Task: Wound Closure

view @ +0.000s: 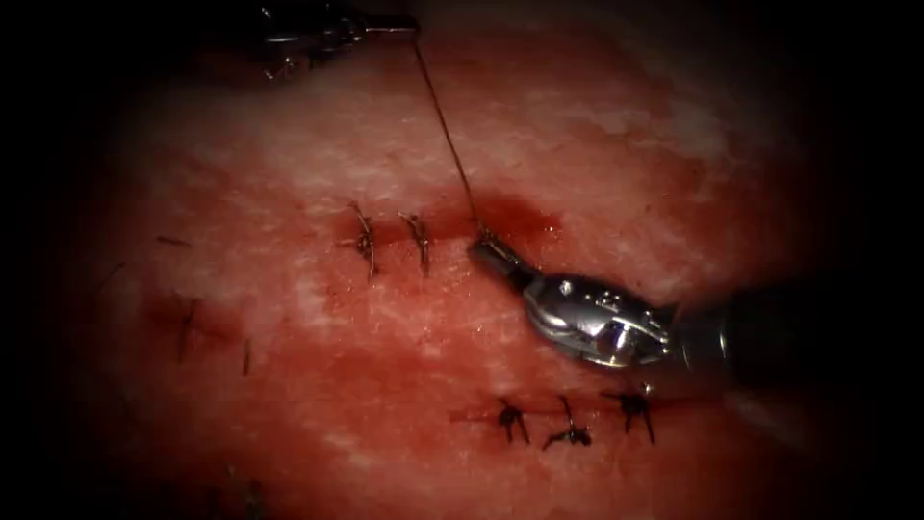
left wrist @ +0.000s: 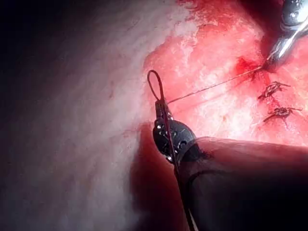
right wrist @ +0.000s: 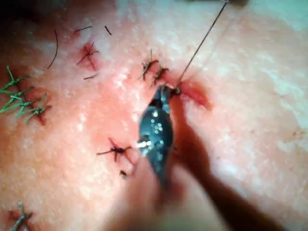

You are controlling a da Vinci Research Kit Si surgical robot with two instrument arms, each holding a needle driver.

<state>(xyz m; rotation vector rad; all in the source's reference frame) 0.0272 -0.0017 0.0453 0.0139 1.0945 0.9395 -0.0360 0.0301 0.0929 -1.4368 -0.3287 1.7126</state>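
Near the middle of the tissue (view: pixel 404 318), the right pincer (view: pixel 484 246) is clamped together at the right end of the cut (view: pixel 433 226), on the thread (view: pixel 448 130) where it leaves the tissue by the red fluid (view: pixel 520 220). The thread looks light, limp and slippery, best held close to the knot, and runs taut to the far left pincer (left wrist: pixel 160 103), clamped on it below a small loop (left wrist: pixel 154 83). I cannot make out the needle; the left pincer sits half in shadow.
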